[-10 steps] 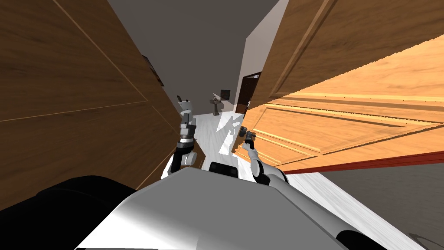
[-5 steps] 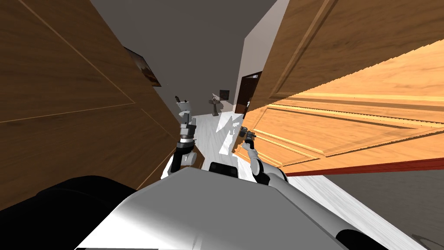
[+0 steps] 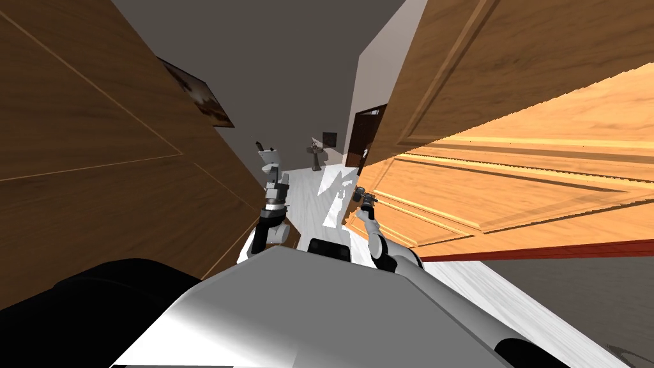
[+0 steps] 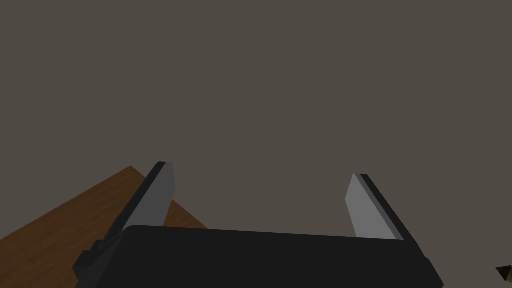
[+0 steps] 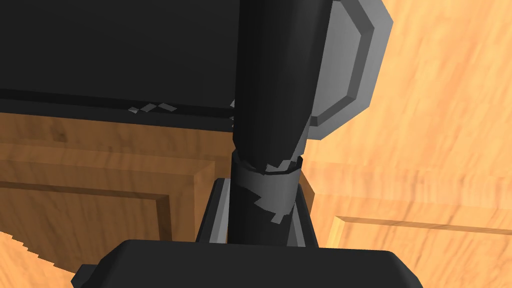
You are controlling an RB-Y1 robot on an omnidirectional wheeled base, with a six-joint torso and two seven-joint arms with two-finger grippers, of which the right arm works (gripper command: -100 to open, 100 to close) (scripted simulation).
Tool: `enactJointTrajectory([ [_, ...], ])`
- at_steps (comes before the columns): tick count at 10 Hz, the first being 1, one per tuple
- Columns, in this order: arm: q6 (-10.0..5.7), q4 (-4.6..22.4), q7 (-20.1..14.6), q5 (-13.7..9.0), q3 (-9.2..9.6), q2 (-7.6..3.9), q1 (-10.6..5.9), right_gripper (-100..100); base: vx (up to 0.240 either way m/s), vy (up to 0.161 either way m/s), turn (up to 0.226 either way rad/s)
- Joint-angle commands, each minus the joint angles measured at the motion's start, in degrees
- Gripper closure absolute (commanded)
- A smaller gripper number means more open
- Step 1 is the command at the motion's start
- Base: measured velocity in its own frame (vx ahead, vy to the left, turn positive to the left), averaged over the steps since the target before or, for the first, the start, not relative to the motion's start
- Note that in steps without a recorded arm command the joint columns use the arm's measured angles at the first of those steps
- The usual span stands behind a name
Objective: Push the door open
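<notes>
An orange-brown panelled wooden door (image 3: 511, 191) fills the right side, swung partly open. My right gripper (image 3: 363, 195) is at the door's near edge. In the right wrist view that gripper (image 5: 260, 200) is shut on a dark cylindrical door handle (image 5: 270, 100), its fingers pressing the handle's sides. A grey rosette plate (image 5: 345, 75) sits behind the handle on the door (image 5: 425, 165). My left gripper (image 3: 263, 147) is raised beside the dark wood wall. In its wrist view it (image 4: 260, 170) stands open with nothing between the fingers.
A dark brown wood wall (image 3: 96, 160) runs close along my left, with a framed picture (image 3: 195, 101) further along. A white-floored corridor (image 3: 313, 204) leads ahead to a dark pedestal stand (image 3: 317, 155) and a dark doorway (image 3: 361, 137).
My view has shifted: the left wood wall slid outward and more of the framed picture shows. The door's red bottom edge has shifted slightly down the picture. The right gripper stays on the handle.
</notes>
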Motion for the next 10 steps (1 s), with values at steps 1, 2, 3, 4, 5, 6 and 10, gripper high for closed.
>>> enactJointTrajectory([
  [1, -0.34, -1.7, 0.2, -0.1, -0.45, -0.59, 0.62, 100, 0.017, -0.004, -0.003],
  [2, -0.34, -1.7, 0.2, -0.1, -0.45, -0.59, 0.62, 100, 0.007, -0.01, 0.001],
  [3, -0.34, -1.7, 0.2, -0.1, -0.45, -0.59, 0.62, 100, -0.002, -0.006, 0.007],
  [4, -0.34, -1.7, 0.2, -0.1, -0.45, -0.59, 0.62, 100, 0.0, 0.0, 0.0],
  [5, -0.9, -1.5, 1.9, -0.6, -1.84, -0.21, 0.28, 100, 0.075, 0.009, -0.052],
  [6, -0.9, -1.5, 1.9, -0.6, -1.84, -0.21, 0.28, 100, 0.1, 0.019, -0.068],
  [10, -2.24, -1.2, 5.8, -2.0, -5.14, 1.77, -0.53, 100, 0.161, 0.016, -0.08],
])
